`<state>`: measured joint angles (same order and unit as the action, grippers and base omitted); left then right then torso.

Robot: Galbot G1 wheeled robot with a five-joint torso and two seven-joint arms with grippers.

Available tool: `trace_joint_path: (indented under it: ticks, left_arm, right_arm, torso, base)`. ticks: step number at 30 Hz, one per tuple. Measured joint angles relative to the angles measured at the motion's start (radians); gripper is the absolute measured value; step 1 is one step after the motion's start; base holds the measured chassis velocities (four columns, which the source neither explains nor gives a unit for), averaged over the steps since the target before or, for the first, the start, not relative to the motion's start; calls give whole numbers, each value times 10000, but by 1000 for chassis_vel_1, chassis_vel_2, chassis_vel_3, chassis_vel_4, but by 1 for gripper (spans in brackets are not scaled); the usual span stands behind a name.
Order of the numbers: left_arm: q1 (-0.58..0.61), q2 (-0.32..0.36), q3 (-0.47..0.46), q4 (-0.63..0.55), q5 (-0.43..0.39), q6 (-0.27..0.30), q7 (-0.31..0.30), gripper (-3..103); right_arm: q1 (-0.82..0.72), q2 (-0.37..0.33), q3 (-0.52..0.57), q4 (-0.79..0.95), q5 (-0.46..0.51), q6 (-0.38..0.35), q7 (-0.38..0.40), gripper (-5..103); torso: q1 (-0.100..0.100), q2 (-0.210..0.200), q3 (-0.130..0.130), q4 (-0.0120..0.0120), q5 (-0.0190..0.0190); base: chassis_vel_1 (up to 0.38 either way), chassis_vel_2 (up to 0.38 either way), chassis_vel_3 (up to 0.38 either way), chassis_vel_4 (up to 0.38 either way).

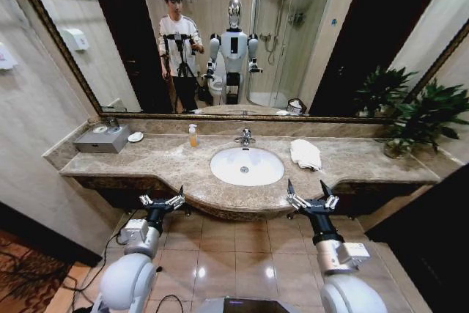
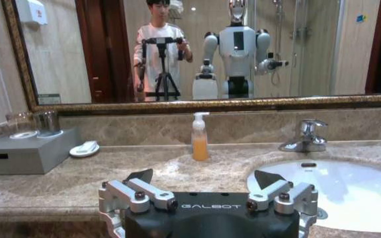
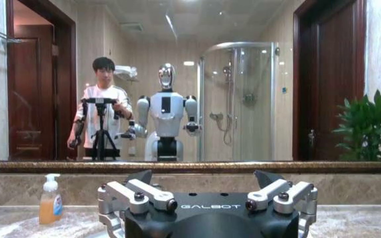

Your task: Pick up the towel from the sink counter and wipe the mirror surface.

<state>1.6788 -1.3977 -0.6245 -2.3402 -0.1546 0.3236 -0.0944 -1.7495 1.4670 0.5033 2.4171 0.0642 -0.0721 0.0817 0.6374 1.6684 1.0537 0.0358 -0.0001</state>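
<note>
The towel [image 1: 305, 154], a white fluffy wad, lies on the sink counter [image 1: 176, 170] just right of the oval basin [image 1: 247, 166]. The wide framed mirror [image 1: 242, 34] covers the wall behind the counter and reflects the robot. My right gripper [image 1: 306, 187] is open in front of the counter's edge, just short of the towel and higher. Its fingers [image 3: 269, 177] face the mirror [image 3: 190, 99] in the right wrist view. My left gripper [image 1: 163, 197] is open above the level of the counter's front edge, left of the basin. The left wrist view shows it [image 2: 205, 176] facing the counter [image 2: 78, 183].
A chrome tap [image 1: 245, 137] stands behind the basin. An orange soap bottle [image 1: 193, 135], a small white dish [image 1: 135, 137] and a grey box [image 1: 102, 139] sit at the back left. A potted plant [image 1: 414, 115] stands at the right end.
</note>
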Motion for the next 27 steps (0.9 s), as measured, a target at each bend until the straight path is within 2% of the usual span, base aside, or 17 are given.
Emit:
trace_joint_path:
  ticks: [20,27]
  left_arm:
    - [1,0,0,0,0,0,0,100]
    - [0,0,0,0,0,0,0,100]
  right_arm:
    - [26,-12,12,-43,-58,112,-241,100]
    - [-37,-10,6,-24,-64,169,-222,100]
  torso:
    - [-3,1,-1,1,0]
    - [-3,1,-1,1,0]
  base:
    - [0,0,0,0]
    - [-133,118,136,-132]
